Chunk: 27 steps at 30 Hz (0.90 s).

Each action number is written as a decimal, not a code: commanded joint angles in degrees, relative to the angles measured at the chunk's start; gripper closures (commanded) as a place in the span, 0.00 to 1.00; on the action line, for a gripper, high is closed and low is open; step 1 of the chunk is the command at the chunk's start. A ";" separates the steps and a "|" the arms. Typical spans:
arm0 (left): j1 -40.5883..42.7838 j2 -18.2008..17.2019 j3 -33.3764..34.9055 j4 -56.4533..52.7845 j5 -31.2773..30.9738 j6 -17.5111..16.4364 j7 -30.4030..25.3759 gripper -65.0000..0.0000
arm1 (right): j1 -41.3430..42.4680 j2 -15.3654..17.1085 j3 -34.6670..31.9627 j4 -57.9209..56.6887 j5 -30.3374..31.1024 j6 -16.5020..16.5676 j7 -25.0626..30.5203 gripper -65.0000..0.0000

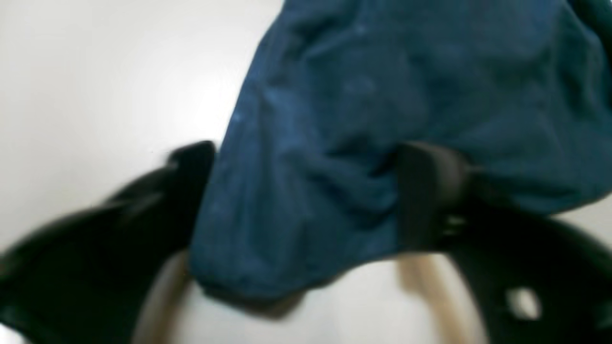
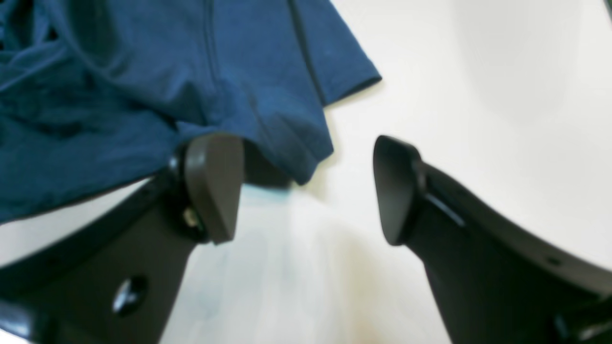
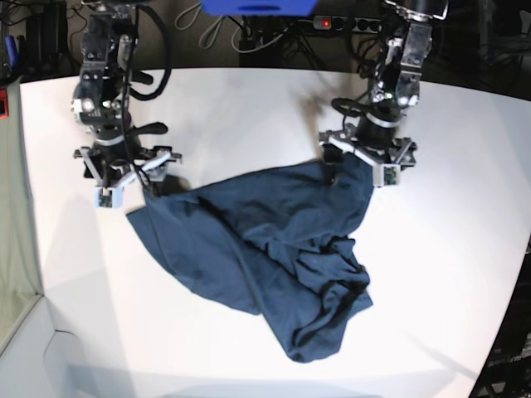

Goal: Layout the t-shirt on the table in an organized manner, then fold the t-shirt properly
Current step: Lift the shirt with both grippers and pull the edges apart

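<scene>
The navy t-shirt (image 3: pixel 265 240) lies crumpled on the white table (image 3: pixel 249 108), bunched toward the front right. My left gripper (image 3: pixel 365 162) is at the shirt's far right corner. In the left wrist view its jaws (image 1: pixel 306 191) stand wide apart with a fold of the shirt (image 1: pixel 382 86) between them. My right gripper (image 3: pixel 124 182) is at the shirt's left corner. In the right wrist view it (image 2: pixel 306 191) is open, with one finger (image 2: pixel 213 186) at the hemmed edge of the shirt (image 2: pixel 119 95) and bare table (image 2: pixel 478 95) between the fingers.
Cables and a power strip (image 3: pixel 348 23) run along the table's far edge, next to a blue object (image 3: pixel 257 7). The table's curved edge (image 3: pixel 518 274) runs down the right side. Bare tabletop surrounds the shirt.
</scene>
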 commanded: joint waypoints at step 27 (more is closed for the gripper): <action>12.03 -1.93 -11.79 13.12 -1.76 0.58 7.13 1.00 | 11.53 2.28 -0.30 -15.22 0.20 0.26 1.37 0.33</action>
